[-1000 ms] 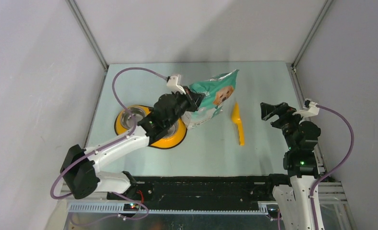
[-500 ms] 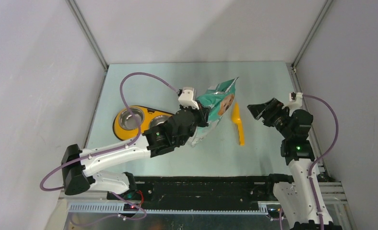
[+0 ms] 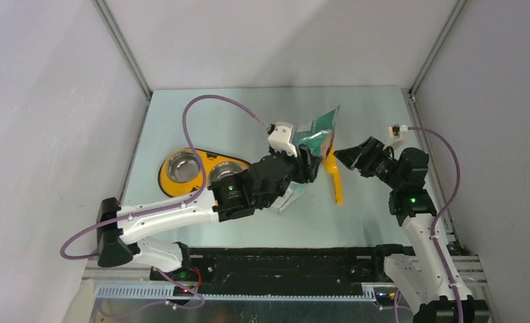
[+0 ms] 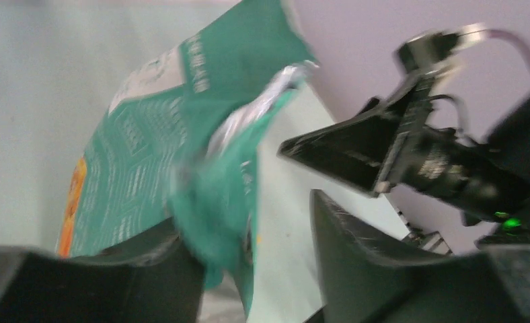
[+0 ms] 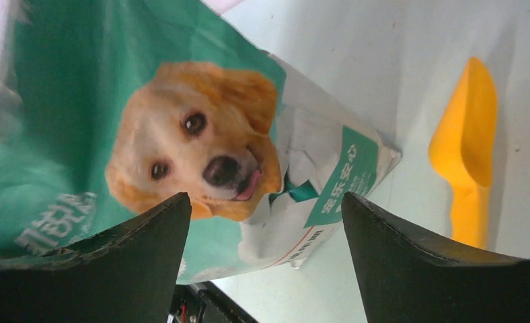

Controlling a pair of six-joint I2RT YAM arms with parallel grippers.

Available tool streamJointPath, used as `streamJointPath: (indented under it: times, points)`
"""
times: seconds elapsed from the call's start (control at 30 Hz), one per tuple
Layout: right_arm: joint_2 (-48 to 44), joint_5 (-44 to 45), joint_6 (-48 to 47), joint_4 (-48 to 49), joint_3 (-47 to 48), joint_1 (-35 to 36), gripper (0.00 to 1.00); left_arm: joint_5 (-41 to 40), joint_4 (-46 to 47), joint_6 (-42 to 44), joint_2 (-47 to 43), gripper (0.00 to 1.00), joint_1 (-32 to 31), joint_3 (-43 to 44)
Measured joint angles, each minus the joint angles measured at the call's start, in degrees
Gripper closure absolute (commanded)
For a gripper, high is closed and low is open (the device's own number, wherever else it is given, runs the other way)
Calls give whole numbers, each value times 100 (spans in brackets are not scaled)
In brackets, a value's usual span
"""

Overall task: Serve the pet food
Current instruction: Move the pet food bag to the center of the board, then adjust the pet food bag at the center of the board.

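The pet food itself is hidden; no kibble shows in any view. The green-and-white dog-picture bag (image 3: 321,126) stands tilted mid-table. My left gripper (image 3: 305,168) is at its near side, open: in the left wrist view the bag's (image 4: 148,148) crumpled top edge lies against the left finger (image 4: 141,269), with a wide gap to the right finger, and the gripper (image 4: 249,215) does not pinch it. My right gripper (image 3: 347,157) is open just right of the bag, and in its wrist view the gripper (image 5: 266,198) faces the dog picture on the bag (image 5: 195,148).
A yellow scoop (image 3: 335,178) lies flat on the table between the bag and the right arm, also seen as the scoop (image 5: 467,148) in the right wrist view. A yellow double-bowl stand (image 3: 165,179) with two steel bowls sits at the left, partly under the left arm.
The left arm carried the bag rightward toward the scoop, then its jaws parted from the bag's top. The right gripper swung left, close to the bag.
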Motion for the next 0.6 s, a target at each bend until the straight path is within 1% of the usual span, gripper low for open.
streamJointPath:
  times: [0.03,0.07,0.13,0.2,0.37,0.43,0.6]
  points:
    - [66,0,-2,0,22,98,13,74,90,-17,-28,16,-42,59]
    - [120,2,-4,-4,37,168,13,105,227,-13,-98,5,-81,66]
    - [199,11,-9,-11,44,286,13,151,350,33,-304,1,-131,61]
    - [262,46,-11,-37,44,369,12,138,389,70,-566,1,-133,48]
    - [369,234,-17,-96,61,492,6,-192,146,332,-1515,1,-133,-81]
    - [400,310,-22,-125,81,520,2,-442,2,433,-2033,1,-133,-286]
    - [411,540,-15,-170,120,542,1,-1272,-321,468,-3202,1,-127,-1012]
